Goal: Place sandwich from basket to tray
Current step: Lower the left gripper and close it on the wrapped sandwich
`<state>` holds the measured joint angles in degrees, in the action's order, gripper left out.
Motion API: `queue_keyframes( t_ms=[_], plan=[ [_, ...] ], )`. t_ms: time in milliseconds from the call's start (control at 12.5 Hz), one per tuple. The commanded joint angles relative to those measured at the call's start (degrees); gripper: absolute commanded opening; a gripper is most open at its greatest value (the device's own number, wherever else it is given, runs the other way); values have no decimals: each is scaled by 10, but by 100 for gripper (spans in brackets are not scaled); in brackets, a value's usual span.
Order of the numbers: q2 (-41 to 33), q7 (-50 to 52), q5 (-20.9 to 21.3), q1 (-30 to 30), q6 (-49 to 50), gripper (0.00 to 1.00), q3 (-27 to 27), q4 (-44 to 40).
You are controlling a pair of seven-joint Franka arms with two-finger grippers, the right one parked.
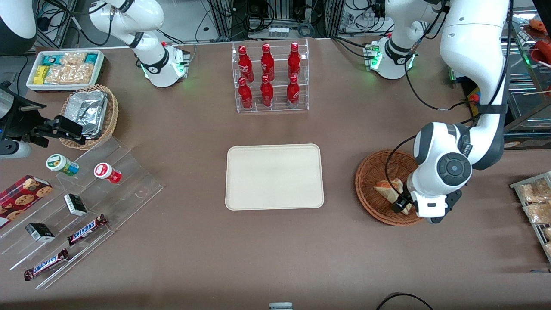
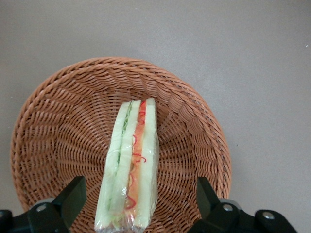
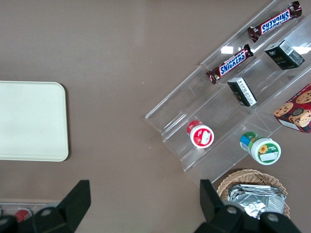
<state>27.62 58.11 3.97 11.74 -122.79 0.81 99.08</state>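
front view: the left arm's claw (image 1: pixel 402 206) hangs well above the round reddish-brown woven wicker basket (image 1: pixel 369 189), at the working arm's end of the brown desk (image 1: pixel 181 241). the clear-wrapped triangular white-bread sandwich (image 1: pixel 388 189) lies in the basket, well below the claw tips. the flat cream-white rectangular tray (image 1: pixel 274 176) sits bare at mid-desk, well apart from the basket.

left wrist view: the claw (image 2: pixel 138 196) is spread wide, one dark finger (image 2: pixel 72 194) on each side of the sandwich (image 2: pixel 131 170), neither touching it. the wedge stands on edge, orange-red and green filling showing, and is tilted, not square between the fingers. the basket (image 2: pixel 53 126) wall curves up well below both fingers.

risks, as judged: closing on a skewed wedge could twist it or let the slick wrap slip out; too hard a squeeze would crush the soft bread; descending further could jam a finger into the weave and drag the light basket.

right wrist view: only the tray's (image 3: pixel 29 121) corner is relevant.
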Motion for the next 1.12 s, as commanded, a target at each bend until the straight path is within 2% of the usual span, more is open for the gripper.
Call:
queue_keyframes(
  t_ms=[0, 478, 558, 638, 717, 797, 1036],
  plan=[
    [-13, 16, 10, 5, -49, 100, 0, 50],
    [-37, 17, 10, 5, -71, 100, -12, 107],
    [-41, 17, 10, 5, -69, 94, -12, 109],
    [-42, 17, 10, 5, -67, 62, -12, 109],
    [-42, 16, 10, 5, -67, 18, -12, 109],
    [-42, 13, 10, 5, -67, 0, -12, 108],
    [-47, 6, 10, 4, -38, 0, -12, 92]
  ],
)
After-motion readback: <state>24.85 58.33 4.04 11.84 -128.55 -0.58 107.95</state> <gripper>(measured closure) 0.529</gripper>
